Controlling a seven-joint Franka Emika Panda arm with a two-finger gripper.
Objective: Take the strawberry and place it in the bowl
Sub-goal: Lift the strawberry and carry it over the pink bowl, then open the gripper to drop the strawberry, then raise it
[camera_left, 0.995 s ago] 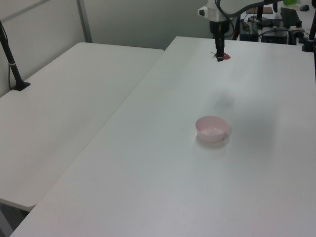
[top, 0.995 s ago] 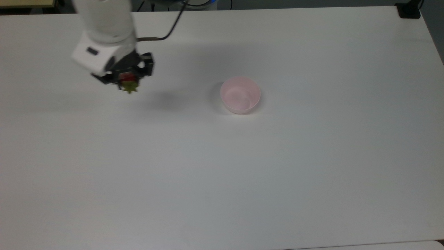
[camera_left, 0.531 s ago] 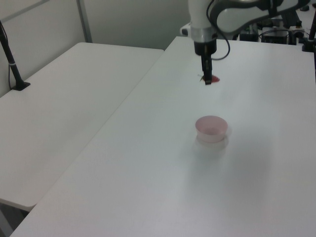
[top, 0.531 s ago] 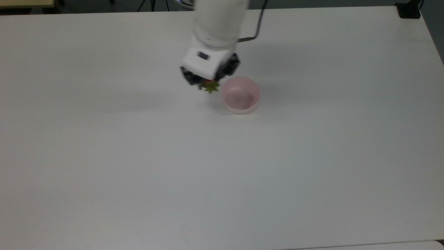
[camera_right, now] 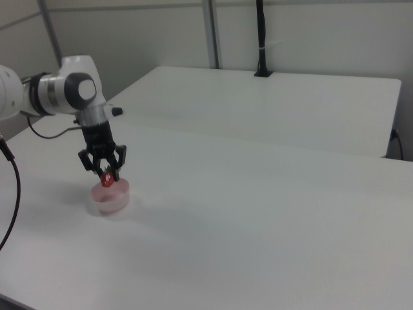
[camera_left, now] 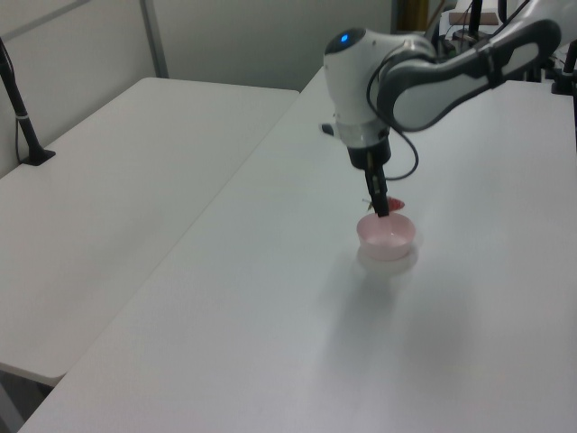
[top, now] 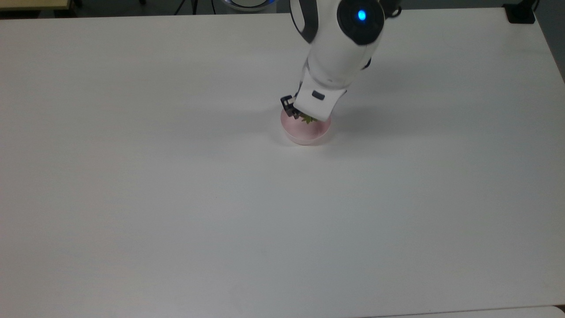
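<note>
A: Where does the gripper (camera_right: 107,175) sit?

B: It hangs directly over the bowl (camera_right: 110,197), pointing down. In the right view its two black fingers (camera_right: 120,163) spread a little at the knuckles and come together at the tips, pinched on the strawberry (camera_right: 108,179).

A: So the strawberry is held, not lying in the bowl?

B: Held. In the right view the red fruit sits between the fingertips, just above the bowl's rim and apart from the bowl's floor. In the left view a bit of red (camera_left: 397,207) shows at the tip of the gripper (camera_left: 383,209), right at the far edge of the pink bowl (camera_left: 388,239).

A: And from the top view?

B: The white hand of the arm (top: 337,53) covers most of the fruit. Only the green leafy cap (top: 307,119) peeks out beneath the gripper (top: 302,117), over the inside of the bowl (top: 304,134), toward its upper half in the top view.

A: Where does the bowl stand?

B: Upright on the white table (top: 176,198), a little above the middle of the top view. A second white table (camera_left: 117,180) stands alongside at the left view's left, with a black post (camera_left: 20,108) clamped at its edge.

A: Which way does the arm lean?

B: In the top view it comes down from the upper right, tilted toward the bowl, a blue light (top: 362,15) lit on its joint.
</note>
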